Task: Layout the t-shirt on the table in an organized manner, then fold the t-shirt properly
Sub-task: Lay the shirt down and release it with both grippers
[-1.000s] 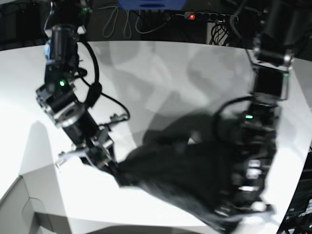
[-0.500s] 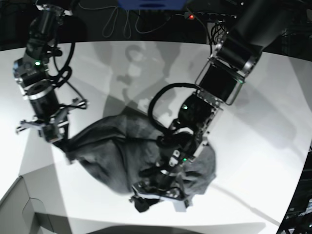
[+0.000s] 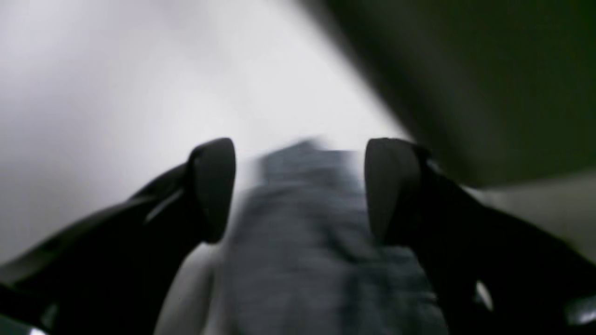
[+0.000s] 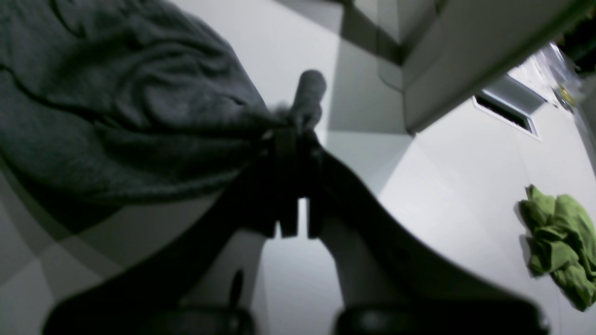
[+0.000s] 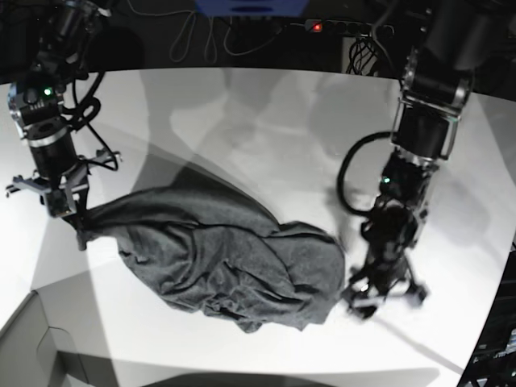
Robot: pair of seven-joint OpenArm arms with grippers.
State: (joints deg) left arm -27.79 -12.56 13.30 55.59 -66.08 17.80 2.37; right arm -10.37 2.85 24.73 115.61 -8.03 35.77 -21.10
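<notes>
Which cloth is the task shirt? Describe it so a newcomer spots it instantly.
On the white table, between the two arms, lies a crumpled dark heap: the t-shirt. The right gripper pinches its corner. It is charcoal grey, unlike the green cloth seen only in the right wrist view.

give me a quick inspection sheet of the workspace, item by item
surface: white table, shadowed, bare around the cloth
job's things: t-shirt bunched in a crumpled heap, not laid out
clutter: green cloth seen off to one side in the right wrist view; grey box corner
grippers: right gripper shut on the t-shirt's edge; left gripper open, empty, above the table beside the fabric
cables: black cable looping by the left arm
surroundings: power strip behind the table
</notes>
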